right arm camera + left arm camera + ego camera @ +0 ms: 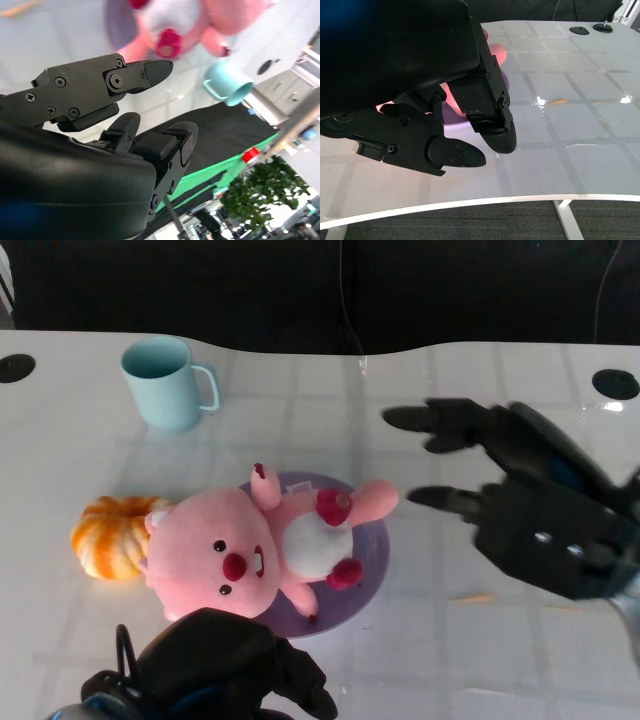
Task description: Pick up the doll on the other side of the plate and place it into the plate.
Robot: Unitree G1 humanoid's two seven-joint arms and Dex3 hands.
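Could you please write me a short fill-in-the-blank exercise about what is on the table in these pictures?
1. The pink doll lies with its body on the ______ plate.
2. The cup standing farther back on the table is light ______ in colour.
3. The right hand holds ______, with its fingers spread beside the doll.
4. The orange and white striped toy lies on the table next to the doll's ______.

Missing words: purple; blue; nothing; head
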